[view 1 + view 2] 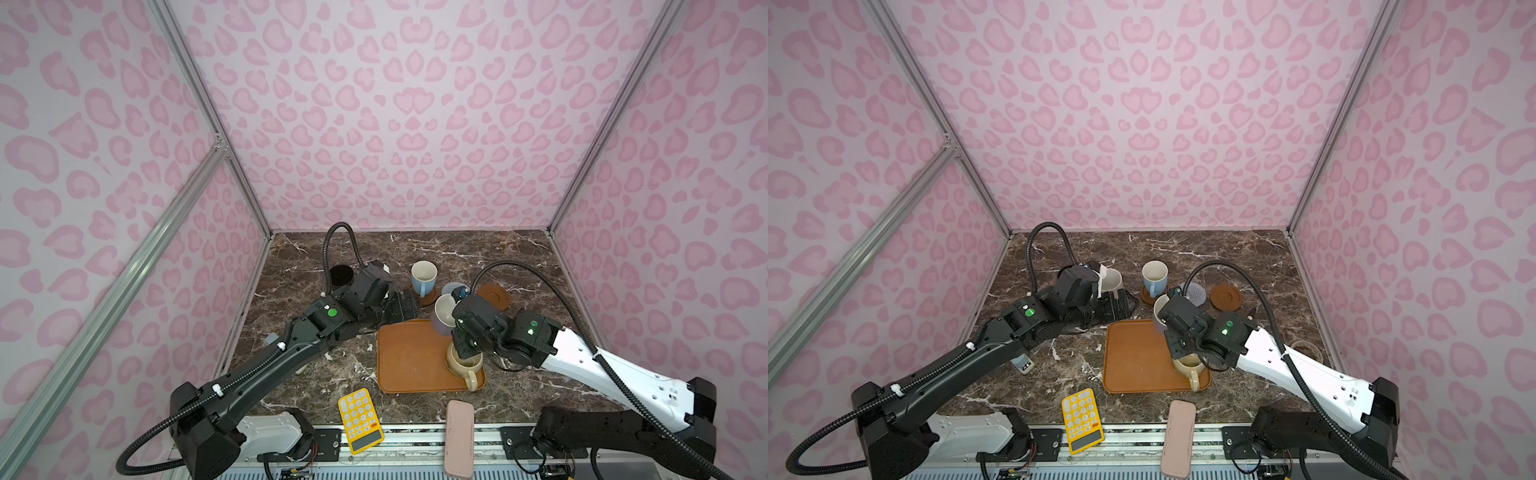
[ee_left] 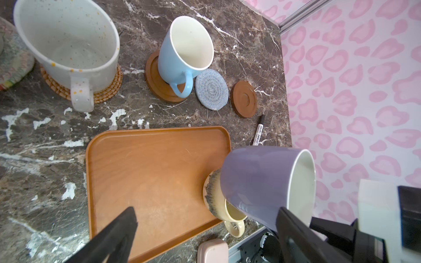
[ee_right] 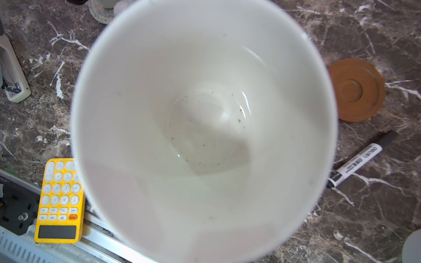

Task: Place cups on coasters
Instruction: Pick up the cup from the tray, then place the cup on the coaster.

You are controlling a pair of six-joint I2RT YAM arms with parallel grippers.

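My right gripper (image 1: 456, 308) is shut on the lavender cup (image 1: 441, 319), which hangs tilted above the tray's back right corner; its white inside fills the right wrist view and hides the jaws. The beige cup (image 1: 463, 365) stands on the tray below it. My left gripper (image 2: 206, 213) is open and empty over the tray's left edge. The light-blue cup (image 2: 182, 52) sits on a brown wooden coaster (image 2: 157, 85). A rattan coaster (image 2: 107, 91) carries the speckled white cup (image 2: 68, 45). The grey-blue coaster (image 2: 211, 90) and another brown coaster (image 2: 243, 99) lie bare. The black cup (image 1: 340, 275) stands behind the left arm.
The orange-brown tray (image 1: 409, 357) lies mid-table. A yellow calculator (image 1: 359, 419) and a pink case (image 1: 459, 438) sit at the front edge. A black marker (image 2: 258, 131) lies right of the tray, near the wall. A tape roll (image 1: 1306, 349) is beside the right arm.
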